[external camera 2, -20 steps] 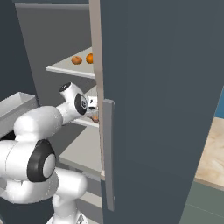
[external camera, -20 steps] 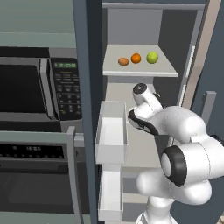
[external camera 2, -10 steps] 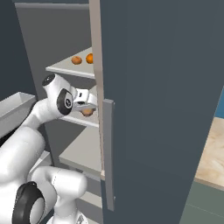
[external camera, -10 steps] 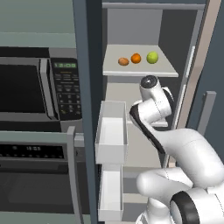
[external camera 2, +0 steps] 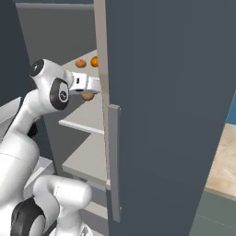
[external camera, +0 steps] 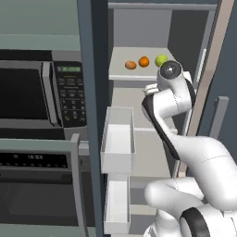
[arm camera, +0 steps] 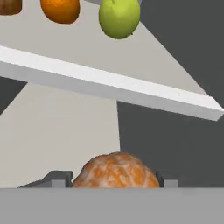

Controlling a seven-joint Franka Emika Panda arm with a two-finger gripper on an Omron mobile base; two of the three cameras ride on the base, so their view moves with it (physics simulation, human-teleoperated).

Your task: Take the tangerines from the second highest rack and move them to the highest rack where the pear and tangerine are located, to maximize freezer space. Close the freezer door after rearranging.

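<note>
We see the arm has risen since a second ago: the gripper (external camera 2: 92, 85), low by the second rack then, now sits just under the top rack's (external camera: 139, 78) front edge, clamped on a tangerine (arm camera: 114, 171). On the top rack the pear (external camera: 160, 60) lies right, an orange tangerine (external camera: 144, 61) beside it and a browner one (external camera: 131, 65) left. Free shelf remains near the front lip. The freezer door (external camera: 90, 115) stands open on the left.
</note>
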